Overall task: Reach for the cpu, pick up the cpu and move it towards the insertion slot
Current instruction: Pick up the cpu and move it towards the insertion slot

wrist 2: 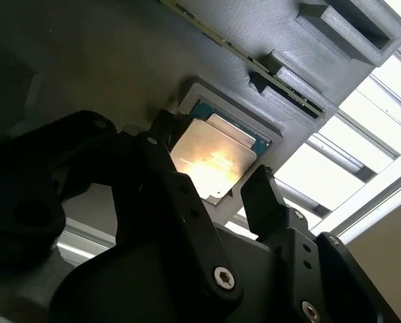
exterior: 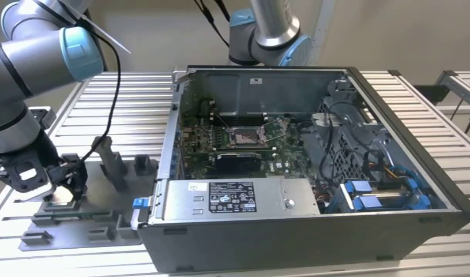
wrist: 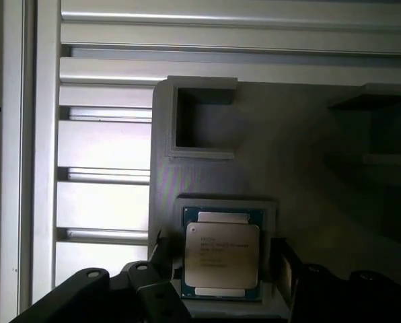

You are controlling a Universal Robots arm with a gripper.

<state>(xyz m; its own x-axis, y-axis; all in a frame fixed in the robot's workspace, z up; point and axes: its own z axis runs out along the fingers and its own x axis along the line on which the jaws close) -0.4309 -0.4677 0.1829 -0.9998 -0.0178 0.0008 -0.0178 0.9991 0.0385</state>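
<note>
Nothing legible — the white label point(exterior: 230, 197) on the power supply point(exterior: 304, 193), at the near side of the computer case point(exterior: 296, 242), carries dark print too small to read; the cpu point(wrist: 222, 254) lid bears faint lines of lettering — unreadable

The cpu point(wrist: 222, 259) is silvery-white on top with dark print, bordered in teal-green; it glares warm yellow in the second wrist view. The pincer point(wrist 2: 212, 161) is matte black. The fixture point(wrist: 207, 182) is plain grey, finely ribbed. The surface point(exterior: 119, 115) is pale silver slats. The insertion slot point(exterior: 246, 137) shines metallic around a dark centre, on the green motherboard point(exterior: 195, 144). The arm point(exterior: 34, 63) is silver-grey with light-blue caps.
</note>
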